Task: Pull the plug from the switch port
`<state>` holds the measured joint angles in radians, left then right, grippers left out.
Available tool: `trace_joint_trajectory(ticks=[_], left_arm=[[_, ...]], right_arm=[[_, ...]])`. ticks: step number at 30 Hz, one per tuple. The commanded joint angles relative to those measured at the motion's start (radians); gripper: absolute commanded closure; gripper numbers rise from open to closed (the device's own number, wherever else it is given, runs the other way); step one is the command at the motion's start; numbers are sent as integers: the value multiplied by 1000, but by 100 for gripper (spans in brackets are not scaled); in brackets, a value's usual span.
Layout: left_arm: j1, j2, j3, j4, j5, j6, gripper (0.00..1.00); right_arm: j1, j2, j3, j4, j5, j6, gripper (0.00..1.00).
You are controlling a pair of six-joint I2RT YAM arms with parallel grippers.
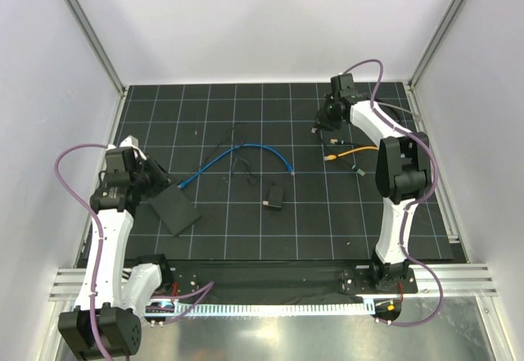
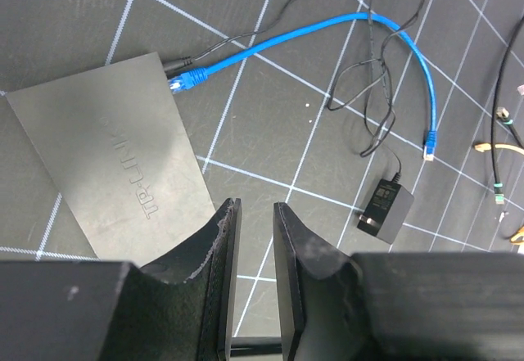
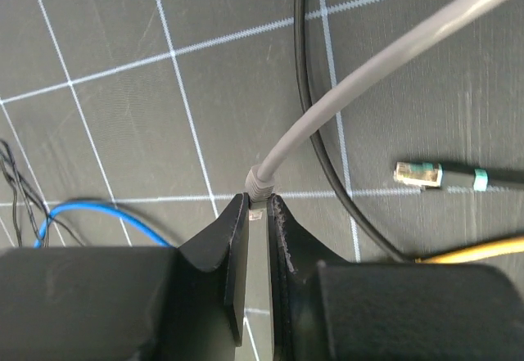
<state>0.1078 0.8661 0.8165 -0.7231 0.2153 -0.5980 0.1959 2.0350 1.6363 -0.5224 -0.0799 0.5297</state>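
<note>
Switch [image 2: 106,152] lies flat on the worktop [image 1: 246,230], left side, set at a slant to the grid. Blue plug [image 2: 187,78] is seated in a port on its far edge, with a black lead [image 2: 176,66] plugged in right beside it. Blue cable [image 2: 327,25] arcs away rightward over the grid. Its other end lies loose, near a small black block [image 2: 386,209].

Left jaws: spread a little, nothing between them. In the wrist view they sit by the switch's near right edge, and that edge runs up to the left finger. The plug lies ahead of them and off to the left, apart and untouched. Height above the switch: cannot tell.

Right jaws: far right of the worktop, well apart from the switch and plug. They are pressed together on the end of a grey lead [image 3: 368,74], pinching its boot. A black cable [image 3: 315,132] passes just beside them. A green-banded connector [image 3: 426,173] and a yellow cable [image 3: 483,248] lie to their right. A stretch of blue cable shows at the left.
</note>
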Motion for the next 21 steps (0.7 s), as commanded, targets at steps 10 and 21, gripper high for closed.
trace_joint_trajectory(ticks=[10, 21], left_arm=[[-3, 33, 12, -7, -59, -11, 72], [-3, 108, 35, -65, -191, -118, 66]], right_arm=[[36, 103, 123, -19, 51, -28, 52], [253, -111, -41, -21, 118, -50, 39]])
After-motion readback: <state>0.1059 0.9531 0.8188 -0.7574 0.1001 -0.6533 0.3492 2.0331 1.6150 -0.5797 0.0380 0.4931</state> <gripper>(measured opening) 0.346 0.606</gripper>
